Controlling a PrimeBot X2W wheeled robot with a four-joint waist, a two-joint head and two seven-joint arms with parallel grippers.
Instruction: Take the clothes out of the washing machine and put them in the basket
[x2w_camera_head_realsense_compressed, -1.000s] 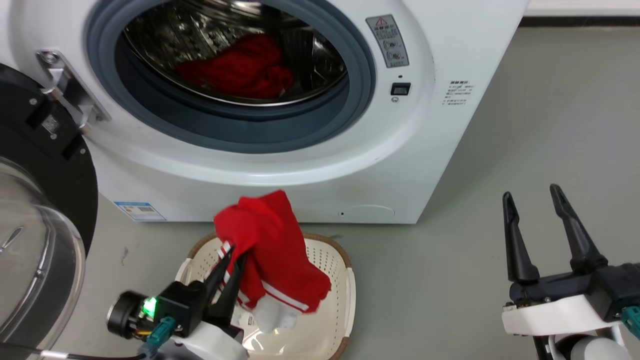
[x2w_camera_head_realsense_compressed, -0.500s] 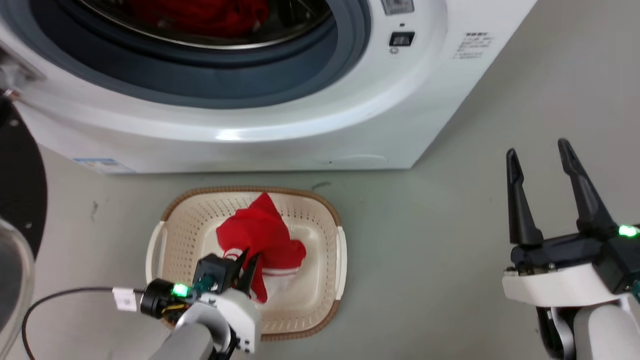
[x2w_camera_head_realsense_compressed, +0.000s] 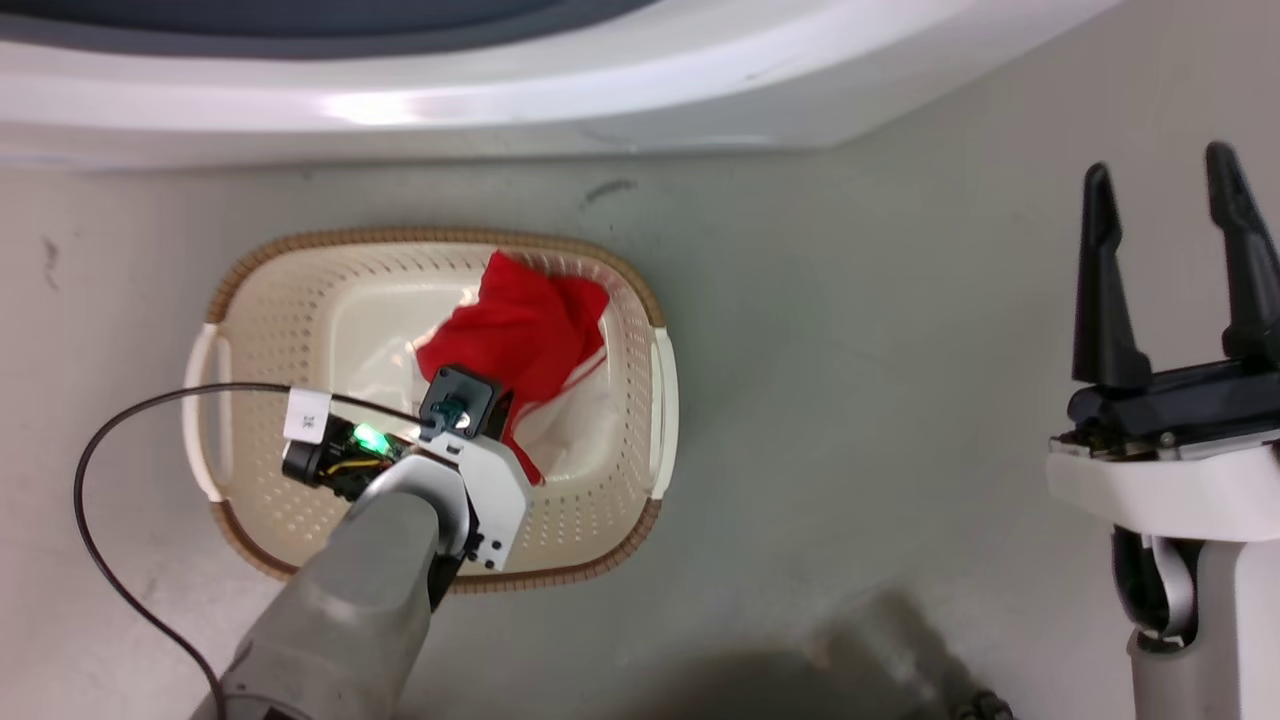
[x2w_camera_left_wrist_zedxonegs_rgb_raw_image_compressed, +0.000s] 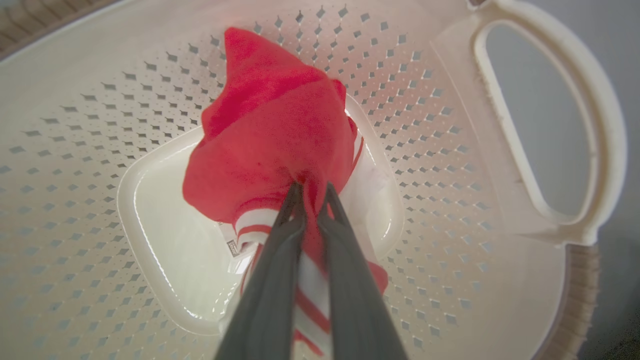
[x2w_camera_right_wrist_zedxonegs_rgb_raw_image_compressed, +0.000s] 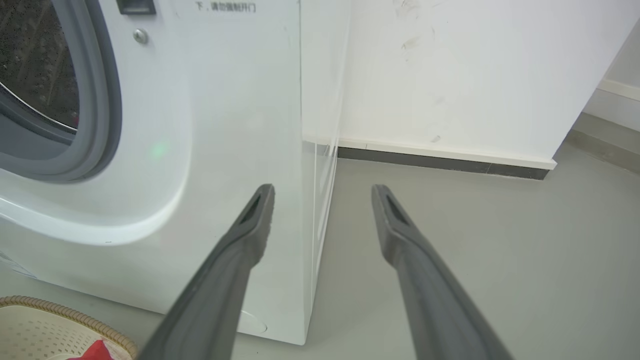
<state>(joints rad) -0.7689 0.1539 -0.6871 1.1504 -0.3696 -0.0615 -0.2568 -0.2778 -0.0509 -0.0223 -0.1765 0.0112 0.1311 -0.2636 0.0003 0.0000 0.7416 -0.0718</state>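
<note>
While angled steeply down into the small cream-white perforated plastic basket (x2w_camera_head_realsense_compressed: 440, 238), pinches the bright red fabric garment (x2w_camera_head_realsense_compressed: 522, 330) with left gripper (x2w_camera_left_wrist_zedxonegs_rgb_raw_image_compressed: 310, 189) fingers pressed together, cloth heaped on the basket floor. Holds right gripper (x2w_camera_head_realsense_compressed: 1160, 168) fingers apart, empty, near the large white washing machine (x2w_camera_right_wrist_zedxonegs_rgb_raw_image_compressed: 225, 125).

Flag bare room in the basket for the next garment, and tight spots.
Bare: basket floor between its left-handle wall and the red garment. Crowded: centre to right wall, where the left gripper is shut on the garment. Grey floor between basket and right gripper is also bare.
</note>
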